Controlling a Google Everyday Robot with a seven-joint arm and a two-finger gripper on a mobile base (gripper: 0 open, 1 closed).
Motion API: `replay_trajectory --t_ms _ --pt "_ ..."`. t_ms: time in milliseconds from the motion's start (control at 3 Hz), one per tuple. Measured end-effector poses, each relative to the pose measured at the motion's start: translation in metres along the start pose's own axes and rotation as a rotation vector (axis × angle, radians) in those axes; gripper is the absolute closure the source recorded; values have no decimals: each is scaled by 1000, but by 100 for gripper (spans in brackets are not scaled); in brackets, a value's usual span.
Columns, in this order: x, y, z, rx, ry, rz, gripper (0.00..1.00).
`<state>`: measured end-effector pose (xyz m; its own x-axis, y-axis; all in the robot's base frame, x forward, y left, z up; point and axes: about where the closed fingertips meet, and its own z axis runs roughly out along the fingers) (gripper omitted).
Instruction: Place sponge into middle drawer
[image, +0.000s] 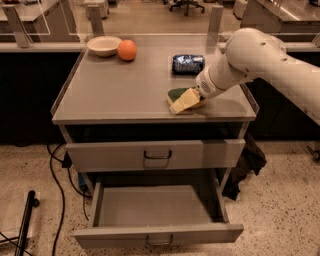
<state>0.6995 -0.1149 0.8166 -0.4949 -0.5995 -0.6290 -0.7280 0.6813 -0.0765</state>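
One sponge (184, 100) is lying tilted near the front right edge of the cabinet top (125, 85), the gripper's pale yellow finger facing the camera and the sponge's green top showing behind; the sponge's long axis is running left to right, roughly along that front edge; the gripper (201, 94) is reaching across the sponge's middle, with the white arm reaching in from the right; you cannot tell whether it is clenched on the sponge or released, since the wrist is hiding the contact. You are looking at a move that seems to turn on one relation: the middle drawer (125, 236) is standing pulled open low in front, below the sponge and somewhat to its left, with the shut upper drawer front (210, 154) lying between them; so the sponge is likely needing to travel out past the front edge, then down. Behind the sponge, the dark blue packet (187, 64) is resting apart from it; the orange (127, 50) and bowl (104, 45) are sitting well apart at the back left.
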Motion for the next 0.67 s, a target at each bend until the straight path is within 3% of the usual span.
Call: replay_trajectory --t_ms 333,667 --pt "0 0 0 -1 0 -1 66" --pt "-1 1 -6 -7 -3 -8 97"
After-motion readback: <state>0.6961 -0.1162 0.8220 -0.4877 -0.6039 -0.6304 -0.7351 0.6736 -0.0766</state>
